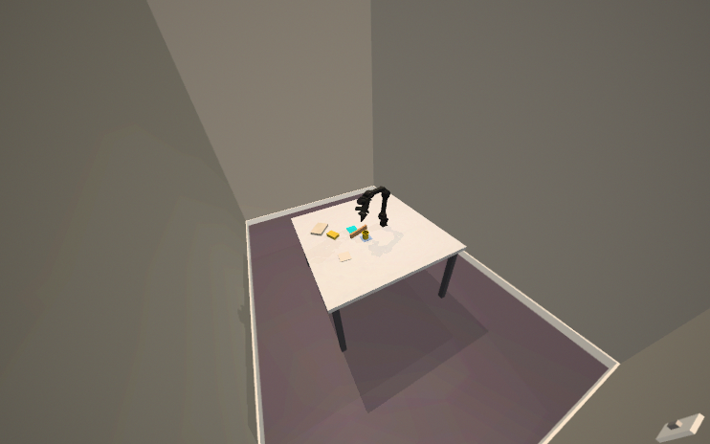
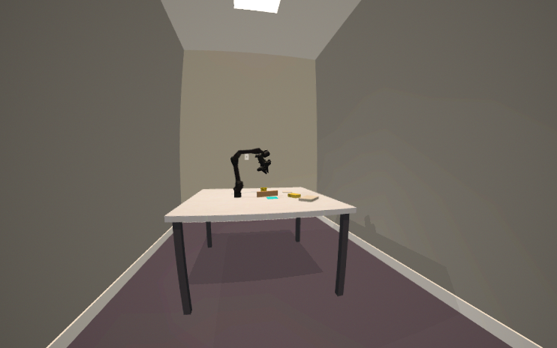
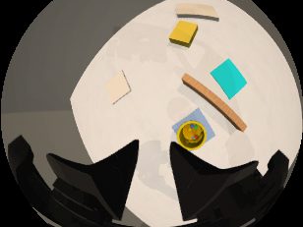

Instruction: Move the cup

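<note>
A yellow cup (image 1: 366, 234) (image 2: 263, 189) (image 3: 191, 136) stands upright on the blue pad (image 3: 179, 126). Several small coloured marbles show inside it in the wrist view. The cyan pad (image 1: 351, 229) (image 2: 272, 197) (image 3: 228, 79) lies on the other side of the brown bar, with nothing on it. My gripper (image 1: 362, 219) (image 2: 266, 172) (image 3: 154, 144) is partly open and empty. It hangs well above the table, pointing down. In the wrist view the cup is ahead of the fingertips and a little to the right.
A brown bar (image 1: 358, 231) (image 2: 267, 193) (image 3: 213, 101) stands between the two pads. A yellow block (image 1: 332, 234) (image 2: 294, 195) (image 3: 183, 33), a beige slab (image 1: 319, 229) (image 2: 308, 198) (image 3: 197, 11) and a thin cream tile (image 1: 344, 256) (image 3: 118, 87) lie elsewhere on the white table (image 1: 402, 258) (image 2: 211, 207).
</note>
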Available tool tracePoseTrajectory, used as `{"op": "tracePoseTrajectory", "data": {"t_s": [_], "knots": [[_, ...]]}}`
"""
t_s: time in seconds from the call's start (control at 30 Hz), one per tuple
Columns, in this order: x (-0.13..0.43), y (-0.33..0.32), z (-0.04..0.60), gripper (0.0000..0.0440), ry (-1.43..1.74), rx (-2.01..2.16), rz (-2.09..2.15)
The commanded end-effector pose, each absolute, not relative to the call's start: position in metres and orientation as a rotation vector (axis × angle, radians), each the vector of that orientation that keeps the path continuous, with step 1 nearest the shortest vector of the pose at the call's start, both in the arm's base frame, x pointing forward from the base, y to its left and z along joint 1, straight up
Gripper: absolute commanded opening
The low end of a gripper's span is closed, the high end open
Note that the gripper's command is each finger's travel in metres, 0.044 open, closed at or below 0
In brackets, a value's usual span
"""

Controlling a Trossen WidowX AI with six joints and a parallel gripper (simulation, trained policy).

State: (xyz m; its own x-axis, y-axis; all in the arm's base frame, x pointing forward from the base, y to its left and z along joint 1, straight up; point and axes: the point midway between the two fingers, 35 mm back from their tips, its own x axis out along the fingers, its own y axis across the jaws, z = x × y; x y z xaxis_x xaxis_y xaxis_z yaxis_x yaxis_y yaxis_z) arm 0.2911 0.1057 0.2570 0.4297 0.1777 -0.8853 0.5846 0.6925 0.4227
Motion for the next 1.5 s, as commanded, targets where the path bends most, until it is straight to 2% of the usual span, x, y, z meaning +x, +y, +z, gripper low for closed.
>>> {"op": "tracePoseTrajectory", "data": {"t_s": [0.0, 0.8, 1.47], "knots": [[0.289, 0.105, 0.252, 0.0151, 1.157, 0.8, -0.334], [0.266, 0.093, 0.195, 0.0169, 1.411, 0.695, -0.651], [0.257, 0.087, 0.141, 0.0186, 1.472, 0.643, -0.845]]}}
